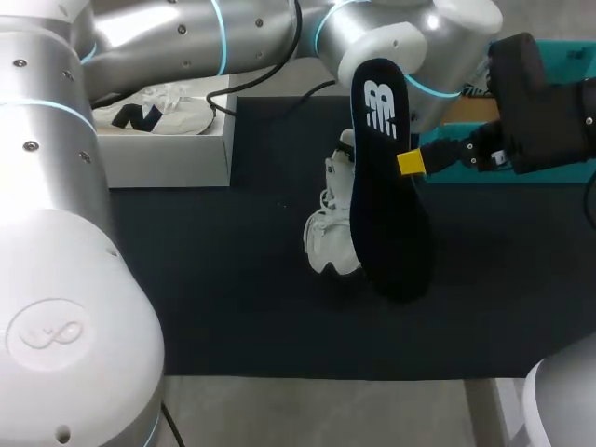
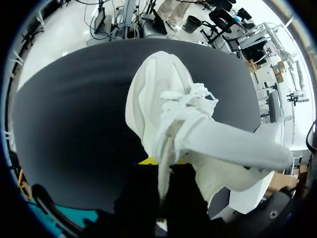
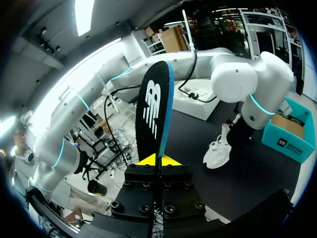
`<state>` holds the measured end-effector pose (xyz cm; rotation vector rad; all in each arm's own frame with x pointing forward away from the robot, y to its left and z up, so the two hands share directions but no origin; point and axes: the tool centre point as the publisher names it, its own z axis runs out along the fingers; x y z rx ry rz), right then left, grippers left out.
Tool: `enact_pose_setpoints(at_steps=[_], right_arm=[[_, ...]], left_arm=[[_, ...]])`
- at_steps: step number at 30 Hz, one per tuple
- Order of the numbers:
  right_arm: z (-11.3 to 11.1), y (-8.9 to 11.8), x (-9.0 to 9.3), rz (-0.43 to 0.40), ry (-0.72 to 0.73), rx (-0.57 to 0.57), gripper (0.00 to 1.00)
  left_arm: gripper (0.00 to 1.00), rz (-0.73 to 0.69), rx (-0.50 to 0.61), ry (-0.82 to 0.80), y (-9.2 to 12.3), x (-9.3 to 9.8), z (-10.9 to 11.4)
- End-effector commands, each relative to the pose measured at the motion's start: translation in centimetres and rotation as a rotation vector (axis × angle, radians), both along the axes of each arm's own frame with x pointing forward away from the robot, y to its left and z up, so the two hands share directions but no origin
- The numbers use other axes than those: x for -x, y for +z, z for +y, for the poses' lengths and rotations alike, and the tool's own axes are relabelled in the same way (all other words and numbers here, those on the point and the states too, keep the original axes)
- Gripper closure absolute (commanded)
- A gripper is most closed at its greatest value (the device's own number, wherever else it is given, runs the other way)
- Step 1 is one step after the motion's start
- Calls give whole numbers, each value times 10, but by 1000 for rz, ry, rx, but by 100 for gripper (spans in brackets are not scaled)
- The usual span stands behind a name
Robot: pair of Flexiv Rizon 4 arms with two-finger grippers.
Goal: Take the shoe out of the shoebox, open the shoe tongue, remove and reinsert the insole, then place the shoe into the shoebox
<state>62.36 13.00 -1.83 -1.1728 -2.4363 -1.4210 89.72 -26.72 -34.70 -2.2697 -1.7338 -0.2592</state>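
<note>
Black and flat, the insole (image 1: 386,186), with white print at its heel end, is held clear of the white lace-up shoe (image 1: 331,228). It is clamped at about mid-length by the right gripper (image 3: 159,159), whose two yellow tips are closed on its edge. Its long axis runs far to near, heel end far, and the printed face is turned toward the head camera.

The shoe is set just left of the insole on the dark mat (image 1: 214,279), along much the same line, with the toe judged to be at the near end. Its collar rim is pinched between the tips of the left gripper (image 2: 162,161), which is closed on it from the far side, so the shoe is braced.

For reinsertion, the insole's near end is judged to need swinging left and down into the shoe's opening, and the right arm is the one placed for that. At the far left, a white cardboard shoebox (image 1: 168,163) is seen with a second shoe (image 1: 154,114) inside it.
</note>
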Motion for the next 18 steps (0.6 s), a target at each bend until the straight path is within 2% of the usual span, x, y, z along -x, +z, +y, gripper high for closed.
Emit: enact_pose_setpoints(at_steps=[1, 10, 18], right_arm=[[4, 0, -4, 4, 1, 3, 100], [4, 0, -4, 4, 1, 3, 100], [4, 0, -4, 4, 1, 3, 100]], left_arm=[[100, -42, 24, -100, -2, 9, 5], [100, -52, 55, -10, -6, 15, 1], [100, -99, 36, 101, -3, 16, -6]])
